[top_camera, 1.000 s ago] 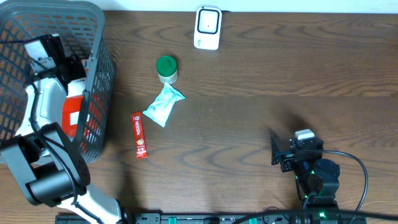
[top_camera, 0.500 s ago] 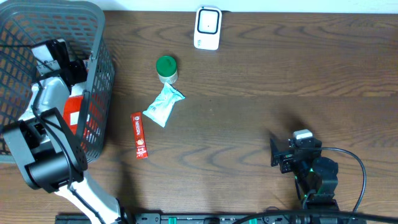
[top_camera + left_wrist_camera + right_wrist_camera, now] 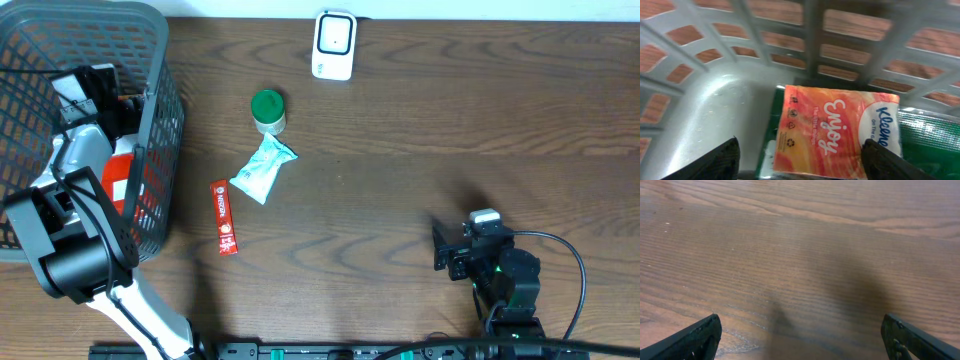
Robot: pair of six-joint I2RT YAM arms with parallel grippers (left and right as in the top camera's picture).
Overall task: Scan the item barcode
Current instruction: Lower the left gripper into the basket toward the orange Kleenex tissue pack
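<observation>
The left pincer (image 3: pixel 802 161) is down inside the gray basket (image 3: pixel 160 60) at the left edge of the tabletop (image 3: pixel 450 120). It is wide and holds nothing. Just below it an orange tissue pack (image 3: pixel 835 132) lies flat on a green package. The right pincer (image 3: pixel 800 336) is wide too, over bare wood near the front right corner. A white scanner (image 3: pixel 333 44) sits at the back edge. A green-lid jar (image 3: pixel 267 110), a pale pouch (image 3: pixel 263 168) and a red stick pack (image 3: pixel 224 217) lie beside the basket.
</observation>
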